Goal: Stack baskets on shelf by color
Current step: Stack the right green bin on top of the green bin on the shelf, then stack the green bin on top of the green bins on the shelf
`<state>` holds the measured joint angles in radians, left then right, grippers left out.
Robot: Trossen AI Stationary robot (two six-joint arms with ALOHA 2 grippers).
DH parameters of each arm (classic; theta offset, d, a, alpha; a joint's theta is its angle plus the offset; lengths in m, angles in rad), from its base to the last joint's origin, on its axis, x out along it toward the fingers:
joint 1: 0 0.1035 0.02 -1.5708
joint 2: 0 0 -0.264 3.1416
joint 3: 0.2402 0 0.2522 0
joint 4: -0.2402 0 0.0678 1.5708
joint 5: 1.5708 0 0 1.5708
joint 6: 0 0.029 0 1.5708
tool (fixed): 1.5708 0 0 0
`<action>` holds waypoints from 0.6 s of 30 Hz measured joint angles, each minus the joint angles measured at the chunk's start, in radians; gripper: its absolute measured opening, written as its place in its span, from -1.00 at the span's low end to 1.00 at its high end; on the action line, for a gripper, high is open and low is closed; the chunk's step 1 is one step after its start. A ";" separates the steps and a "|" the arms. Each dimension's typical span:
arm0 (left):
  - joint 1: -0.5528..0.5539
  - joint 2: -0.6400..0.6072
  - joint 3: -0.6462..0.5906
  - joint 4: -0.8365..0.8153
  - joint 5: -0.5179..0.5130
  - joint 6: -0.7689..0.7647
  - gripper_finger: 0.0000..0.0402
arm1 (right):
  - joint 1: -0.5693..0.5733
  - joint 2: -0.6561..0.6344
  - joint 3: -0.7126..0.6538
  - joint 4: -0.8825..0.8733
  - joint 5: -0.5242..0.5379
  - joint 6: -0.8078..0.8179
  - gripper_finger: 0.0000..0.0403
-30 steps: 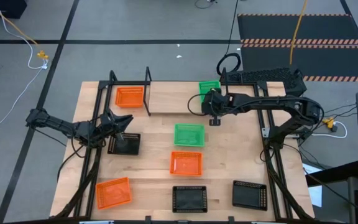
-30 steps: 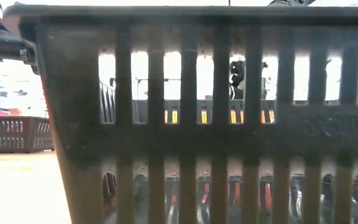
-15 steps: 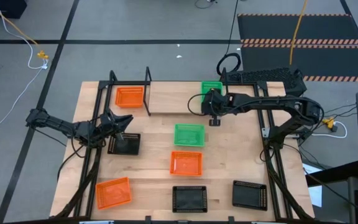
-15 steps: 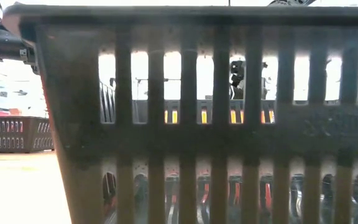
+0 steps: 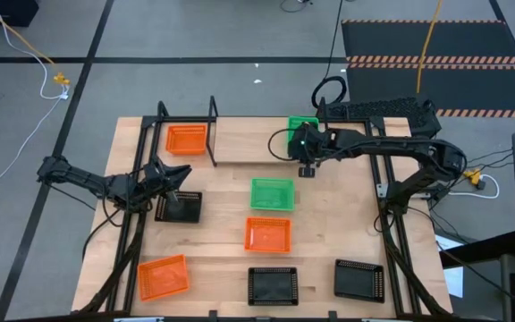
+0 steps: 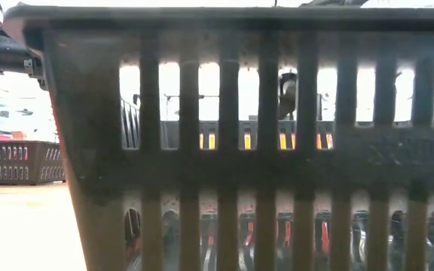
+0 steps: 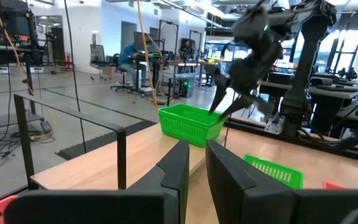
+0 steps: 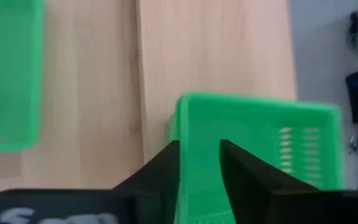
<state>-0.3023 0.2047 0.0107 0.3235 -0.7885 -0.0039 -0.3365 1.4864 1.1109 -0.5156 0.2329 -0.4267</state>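
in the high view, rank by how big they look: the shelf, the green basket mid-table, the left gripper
1. shelf, clearly largest, spanning several basket widths.
2. green basket and left gripper look close in size; the gripper sits higher, nearer the camera, so ranking those two is unsure.

Even, bright overhead light fills the high view, with soft, short shadows. In the low view a dark slatted plastic basket wall (image 6: 262,150) stands backlit and blurred against a glaring white room. The green mesh basket (image 8: 253,149) looks soft and smeared in the right wrist view.
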 joint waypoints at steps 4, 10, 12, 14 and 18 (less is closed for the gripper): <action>0.000 0.000 0.000 -0.012 0.000 -0.008 -0.72 | 0.041 -0.075 0.015 -0.013 -0.002 -0.022 -0.26; 0.000 0.000 0.000 -0.041 0.000 -0.031 -0.72 | 0.187 -0.147 -0.005 -0.099 -0.097 -0.296 -0.11; 0.000 0.000 0.000 -0.042 0.000 -0.035 -0.72 | 0.273 -0.130 -0.053 -0.130 -0.098 -0.474 -0.10; 0.000 0.000 0.000 -0.043 0.001 -0.047 -0.72 | 0.353 -0.097 -0.108 -0.055 -0.020 -0.611 -0.11; 0.000 0.000 0.000 -0.052 0.001 -0.061 -0.72 | 0.417 -0.047 -0.169 0.131 0.110 -0.747 -0.13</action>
<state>-0.3023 0.2050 0.0109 0.2716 -0.7876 -0.0645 0.0803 1.4395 0.9422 -0.3849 0.3429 -1.1736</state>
